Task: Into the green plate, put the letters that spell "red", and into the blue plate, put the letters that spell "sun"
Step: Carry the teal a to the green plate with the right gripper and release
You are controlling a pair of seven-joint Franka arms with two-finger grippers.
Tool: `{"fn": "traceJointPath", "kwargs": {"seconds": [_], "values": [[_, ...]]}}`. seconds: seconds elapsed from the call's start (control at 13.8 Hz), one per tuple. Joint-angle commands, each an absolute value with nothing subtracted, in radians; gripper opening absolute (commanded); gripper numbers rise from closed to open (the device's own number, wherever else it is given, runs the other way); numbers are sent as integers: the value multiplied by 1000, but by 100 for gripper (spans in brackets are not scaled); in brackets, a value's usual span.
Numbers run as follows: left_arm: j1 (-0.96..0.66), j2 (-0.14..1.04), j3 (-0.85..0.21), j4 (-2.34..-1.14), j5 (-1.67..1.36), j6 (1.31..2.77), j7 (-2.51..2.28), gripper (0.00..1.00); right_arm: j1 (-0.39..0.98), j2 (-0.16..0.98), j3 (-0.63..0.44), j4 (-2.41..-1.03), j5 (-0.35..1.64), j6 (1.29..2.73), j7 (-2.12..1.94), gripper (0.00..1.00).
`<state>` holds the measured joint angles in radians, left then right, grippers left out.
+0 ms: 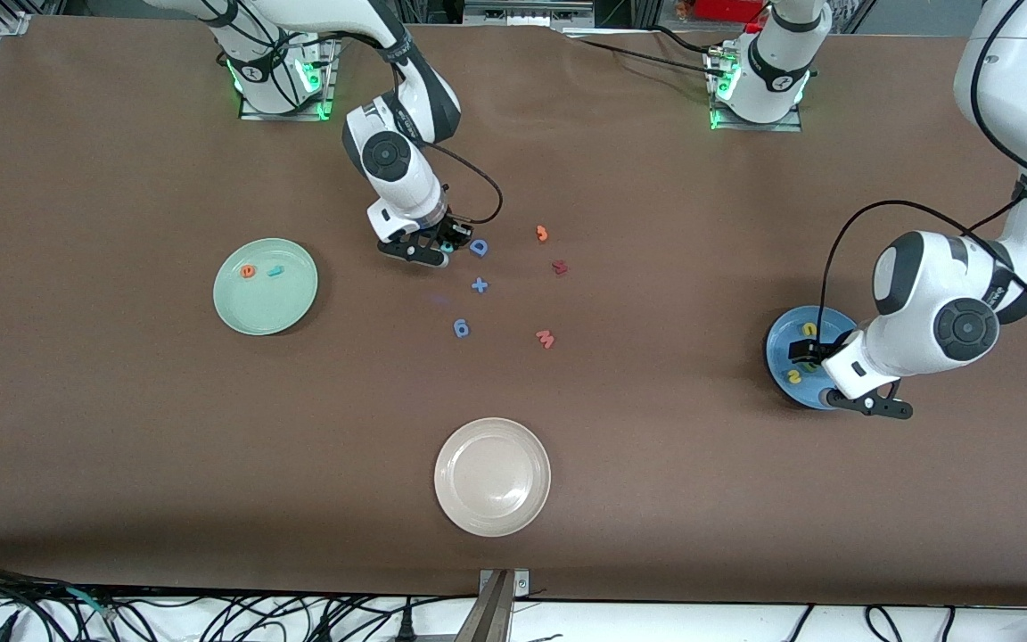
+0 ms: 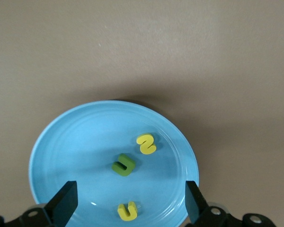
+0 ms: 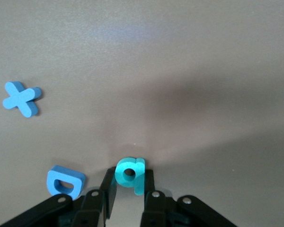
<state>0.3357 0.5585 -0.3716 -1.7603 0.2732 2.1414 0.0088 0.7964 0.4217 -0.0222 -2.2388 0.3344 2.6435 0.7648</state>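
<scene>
Off-white plate (image 1: 492, 476): nearest the front camera, holding nothing.

Blue plate (image 1: 785, 337): at the left arm's end of the surface. Three letters are seen in it: yellow "s" (image 2: 146, 144), green arch (image 2: 124, 164), yellow arch (image 2: 128, 211). "Sun" is judged complete. The left end effector (image 2: 128, 201) hangs over this plate, jaws spread wide, nothing held.

Green plate (image 1: 266, 286): orange "e" (image 1: 248, 270) and teal "r" (image 1: 275, 270) are lodged inside; one letter is outstanding.

Teal "d" (image 3: 130, 175): on the surface beside the blue "D" (image 3: 65, 180). The right end effector (image 3: 128, 187) is closed around it, not yet lifted.
</scene>
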Motion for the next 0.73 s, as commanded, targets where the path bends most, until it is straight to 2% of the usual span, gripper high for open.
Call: {"fn": "traceJointPath", "kwargs": {"seconds": [0.0, 0.29, 0.65], "values": [[337, 497, -388, -1758, 282, 2115, 20, 100, 807, 309, -92, -2252, 337, 2507, 772, 0], [336, 411, -413, -1740, 281, 2082, 9, 100, 805, 149, -292, -2249, 330, 2237, 640, 0], [339, 293, -489, -1571, 267, 1789, 21, 100, 802, 135, -503, -2258, 273, 2172, 458, 0]]}}
